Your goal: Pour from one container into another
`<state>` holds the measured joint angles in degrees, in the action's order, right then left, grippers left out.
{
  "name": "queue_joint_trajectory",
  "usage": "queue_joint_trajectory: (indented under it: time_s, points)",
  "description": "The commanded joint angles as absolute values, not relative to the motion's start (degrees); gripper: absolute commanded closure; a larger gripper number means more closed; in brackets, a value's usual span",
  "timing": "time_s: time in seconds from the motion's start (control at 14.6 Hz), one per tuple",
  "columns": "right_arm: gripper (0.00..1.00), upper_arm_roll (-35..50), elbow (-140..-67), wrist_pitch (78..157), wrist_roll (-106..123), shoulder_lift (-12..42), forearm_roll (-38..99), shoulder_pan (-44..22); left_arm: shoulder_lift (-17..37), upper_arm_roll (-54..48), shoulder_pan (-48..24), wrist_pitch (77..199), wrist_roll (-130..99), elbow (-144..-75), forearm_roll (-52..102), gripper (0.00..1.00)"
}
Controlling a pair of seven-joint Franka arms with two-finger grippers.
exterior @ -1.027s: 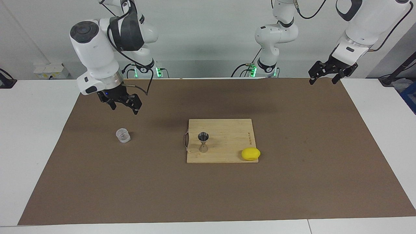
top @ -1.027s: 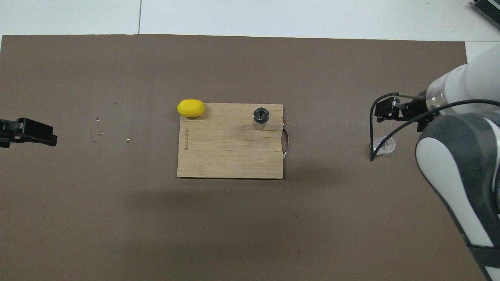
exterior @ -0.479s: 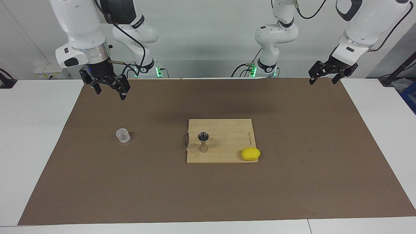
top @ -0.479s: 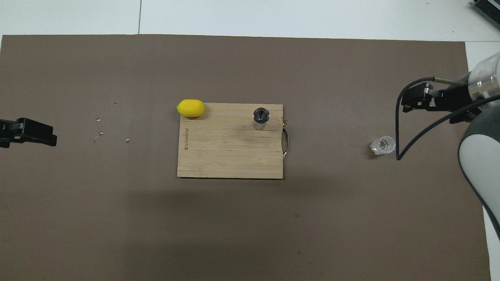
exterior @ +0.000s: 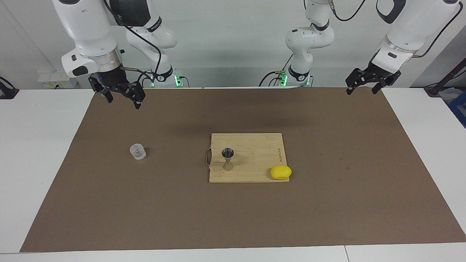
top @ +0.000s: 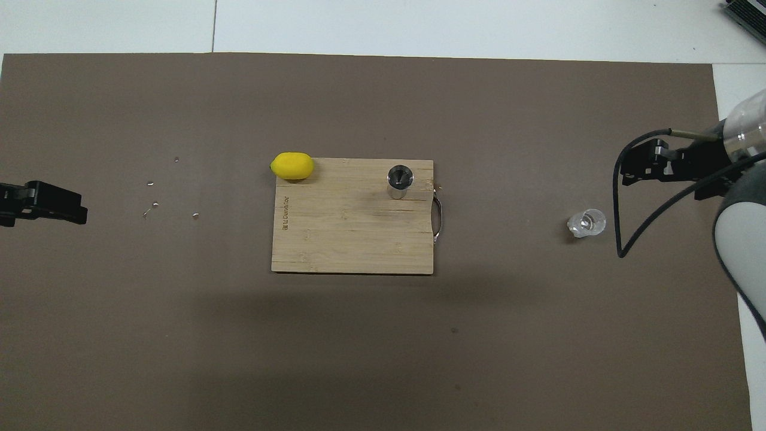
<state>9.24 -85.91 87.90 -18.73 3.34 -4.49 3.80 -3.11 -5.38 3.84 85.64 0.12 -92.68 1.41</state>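
Note:
The clear glass cup stands upright on the brown mat toward the right arm's end of the table; it also shows in the overhead view. The steel jigger stands upright on the wooden cutting board, also in the overhead view. My right gripper is open and empty, raised over the mat's corner by the robots, well apart from the cup; the overhead view shows it too. My left gripper is open and empty, waiting over the mat's other corner.
A yellow lemon lies at the board's corner toward the left arm's end, also in the overhead view. The board has a metal handle on its cup side. A few droplets dot the mat.
My right gripper has risen higher over the mat's corner by the robots. Cup, jigger and left arm have not moved.

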Motion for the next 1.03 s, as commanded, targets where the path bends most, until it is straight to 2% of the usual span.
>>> queue_joint_trajectory:
  time_s: [0.0,0.21,0.34,0.55,0.96]
  points:
    - [0.0,9.4,-85.69,87.01,-16.17,2.64,-2.9,5.53,-3.34,-5.63,4.13,85.08,0.18,-92.72,1.32,0.0]
    - [0.0,7.92,-88.23,86.31,-16.26,0.54,-2.9,3.18,-3.34,-5.63,4.13,85.08,0.18,-92.72,1.32,0.0]
    - [0.0,3.01,-88.85,86.31,-17.13,0.18,-2.64,-1.3,-3.25,-5.63,4.13,85.08,0.18,-92.72,1.32,0.0]
    - [0.0,2.2,-90.87,86.31,-16.61,-1.58,0.26,-0.8,-3.34,-5.62,4.13,85.08,0.18,-92.72,1.32,0.0]
    - [0.0,2.2,-91.05,87.1,-15.56,-1.58,0.09,-0.44,-3.34,-5.63,4.13,85.08,0.18,-92.72,1.32,0.0]
